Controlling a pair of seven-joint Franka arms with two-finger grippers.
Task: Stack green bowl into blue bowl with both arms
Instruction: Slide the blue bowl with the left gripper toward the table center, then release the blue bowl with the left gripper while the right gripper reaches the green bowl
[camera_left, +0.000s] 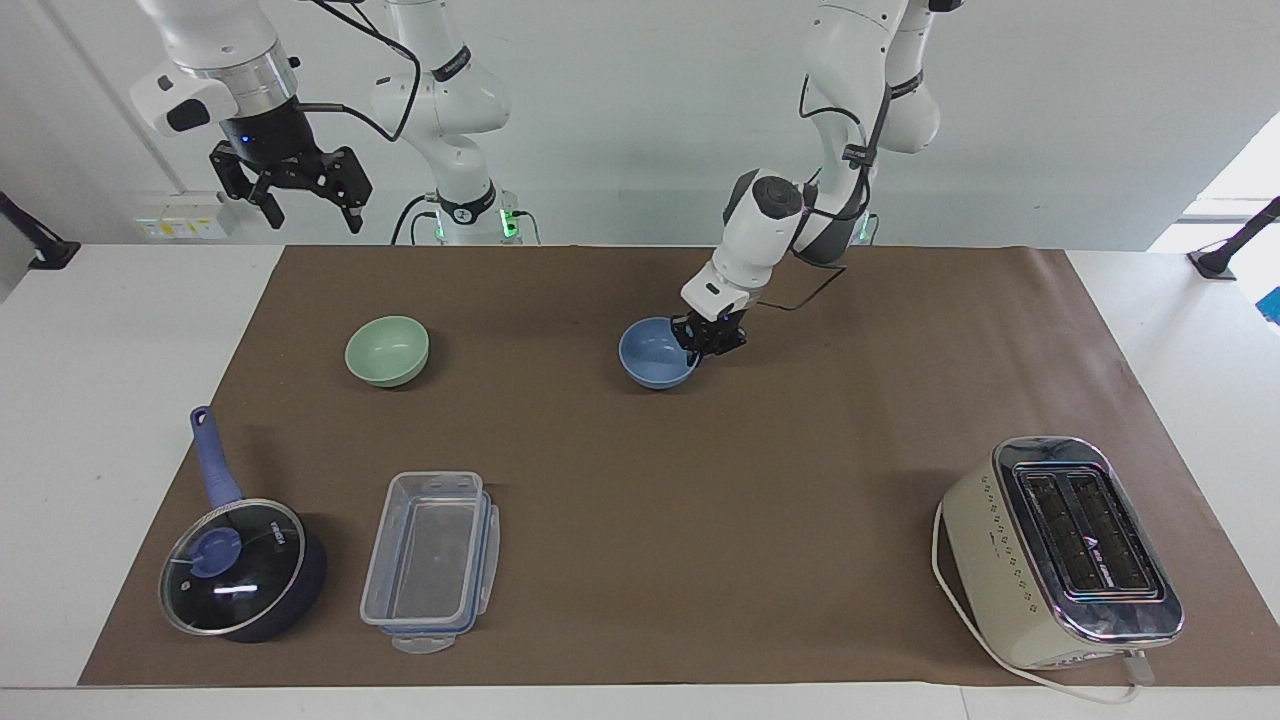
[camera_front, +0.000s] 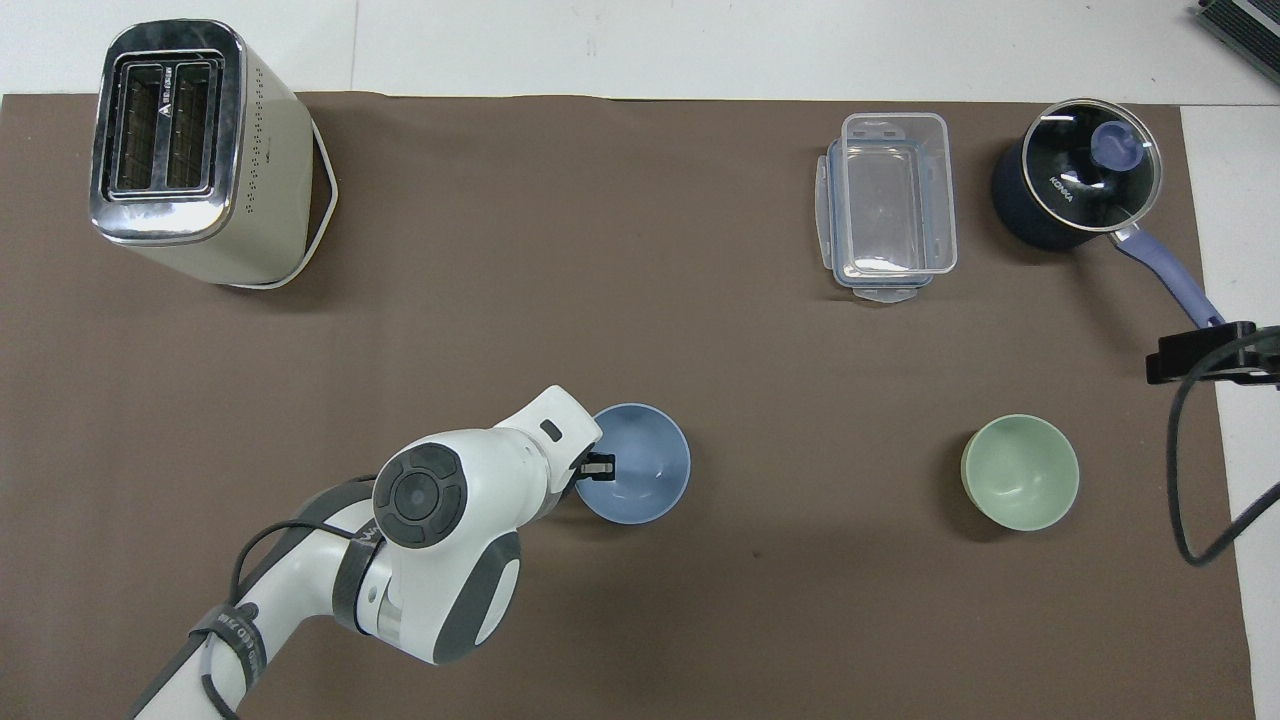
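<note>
The left gripper (camera_left: 700, 345) has its jaws pinched on the rim of the blue bowl (camera_left: 655, 355), low over the brown mat (camera_left: 700, 500) at mid-tabletop. That one-sided rim hold looks thin; the bowl could tip or slip out if let go carelessly. The green bowl (camera_left: 387, 350) sits well apart from those jaws, toward the right arm's end. The right gripper (camera_left: 290, 195) waits aloft, jaws spread and empty. White walls surround the tabletop (camera_left: 1180, 330).
</note>
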